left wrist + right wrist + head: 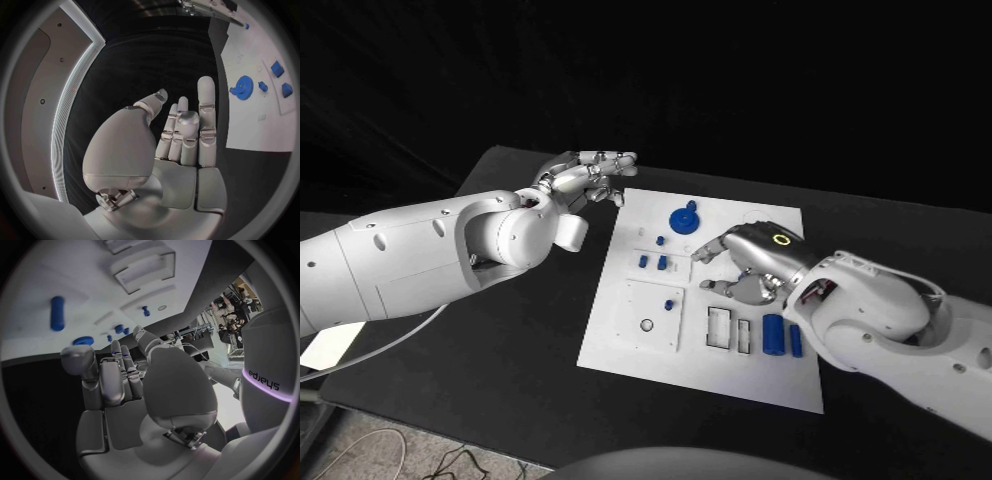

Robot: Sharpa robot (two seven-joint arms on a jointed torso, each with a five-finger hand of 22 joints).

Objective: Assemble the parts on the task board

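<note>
The black table (pixel 502 370) carries the white task board (pixel 733 370), a rectangular plate whose long axis runs away from the robot, tilted slightly toward its right at the far end. The left hand (pixel 589 175) hangs just off the board's far left corner, over bare table; in the left wrist view (pixel 181 145) its fingers stand loosely apart, some straight and some bent, and it holds nothing. The right hand (pixel 747 262) is over the middle of the board, its fingers partly curled downward toward the plate; the right wrist view (pixel 119 385) shows the fingers close together with nothing visible between them, and no fingertip touches the board. Ahead of the right hand, toward the board's far edge, lies a blue gear (pixel 685 220), flat on the plate, also seen in the left wrist view (pixel 242 87). Just behind the right hand, nearer the robot, two blue cylinders (pixel 773 334) lie side by side, their long axes parallel to the board's long axis, beside two empty rectangular recesses (pixel 718 329). Between the two hands, two small blue pegs (pixel 652 262) stand close together, and a further small blue peg (pixel 671 304) sits on a raised white square plate (pixel 649 318) to the left of the recesses.
</note>
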